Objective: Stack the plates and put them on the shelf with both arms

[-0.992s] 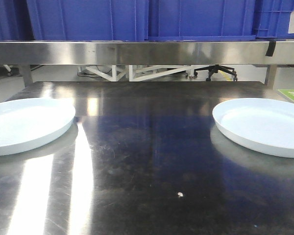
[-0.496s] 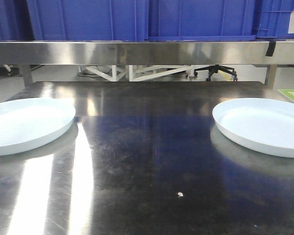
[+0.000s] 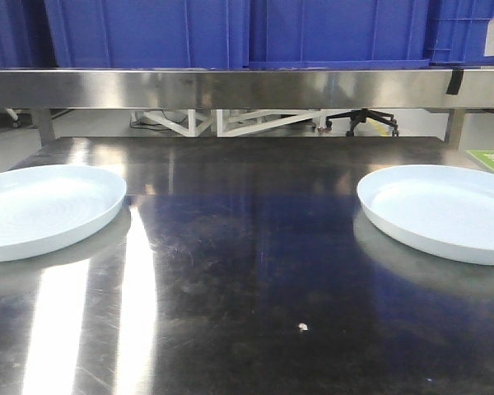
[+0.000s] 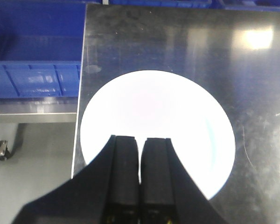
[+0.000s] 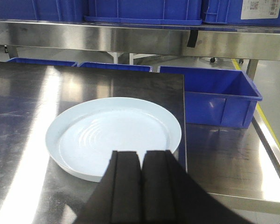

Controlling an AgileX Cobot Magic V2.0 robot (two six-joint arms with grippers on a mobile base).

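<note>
Lying flat on the dark steel counter (image 3: pixel 255 271), the two pale bluish-white plates sat well apart, with a wide stretch of reflective steel between them. The left plate (image 3: pixel 45 210) rested at the counter's left side and was cut off by the edge of the front view. The right plate (image 3: pixel 445 210) rested at the right side, its low upturned rim plain to see. A small white speck (image 3: pixel 302 327) lay on the counter nearer the camera, between the plates.

Behind and above the counter ran the brushed front rail of the shelf (image 3: pixel 230 88). Blue crates (image 3: pixel 148 33) stood side by side on it, and a black strap (image 3: pixel 454 80) crossed the rail near its right end.

The left claw (image 4: pixel 141 140) hung over the near rim of the left plate. Its two black fingers were pressed together, with only a thin slit of light between them and nothing held. From that wrist the plate glared white and lay close to the counter's left edge.

The right claw (image 5: pixel 140 154) hung above the counter, short of the right plate, its fingers likewise closed against each other and empty. It did not touch the rim. That plate lay just inside the counter's right edge, and beyond the edge a blue bin (image 5: pixel 214 98) stood on a lower steel surface.
</note>
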